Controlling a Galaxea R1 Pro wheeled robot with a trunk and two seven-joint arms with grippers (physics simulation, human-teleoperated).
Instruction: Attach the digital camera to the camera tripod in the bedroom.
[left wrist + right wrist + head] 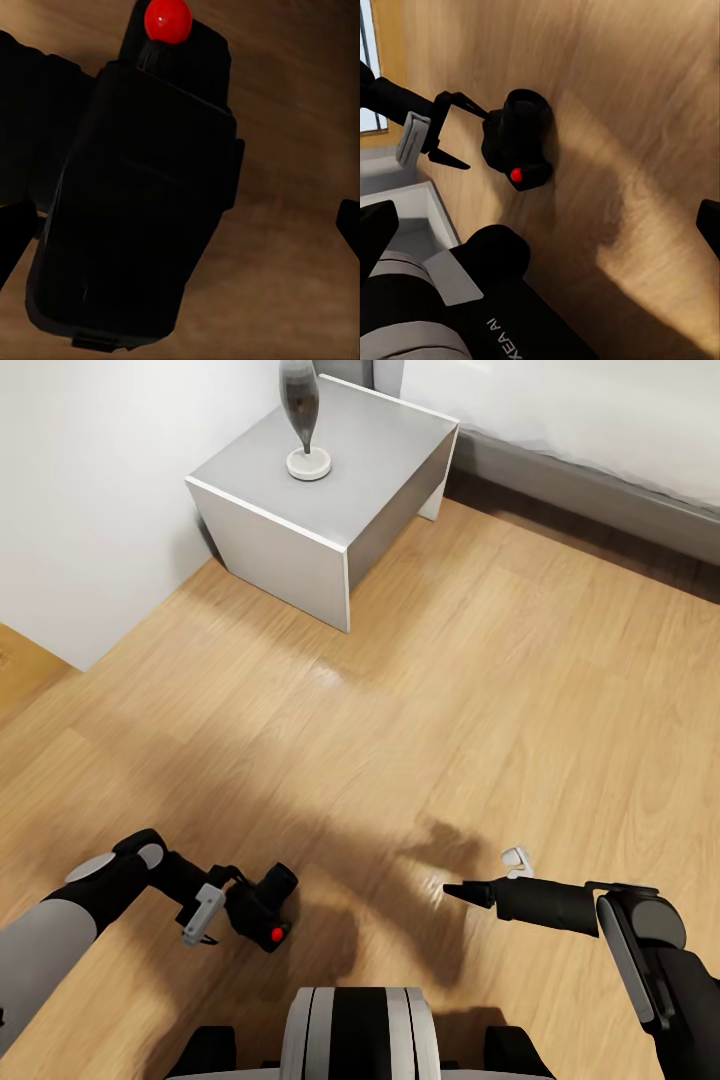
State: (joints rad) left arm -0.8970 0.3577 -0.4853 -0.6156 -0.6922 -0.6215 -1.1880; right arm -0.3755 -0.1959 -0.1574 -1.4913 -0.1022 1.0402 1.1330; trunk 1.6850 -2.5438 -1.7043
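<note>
the left tool (240, 908) is open and reaching toward the small matte-black digital camera with a red dot button (268, 910), which lies in front of the robot, on the light wood plank floor (450, 700). in the left wrist view the black camera body (135, 210) shows between the open fingers, the red button at its end. the right wrist view shows the same camera (519, 141) from the side, with the left tool's open fingers just short of it. the right tool (470, 892) hangs at the other side over the floor; it carries nothing, and its fingers look close together in the head view, but i cannot tell for sure if they are parted or not.

further out stands a grey-white cube bedside surface (390, 460) with a dark slim vase on a white round base (304, 420), and beside it the grey bed with a white mattress (600, 450).

i judge that the picking up is not done yet: the camera is still on the floor and the robot is in the bedroom. what is left is to grip and lift the camera, find the tripod, come near it and set the camera on its head.
</note>
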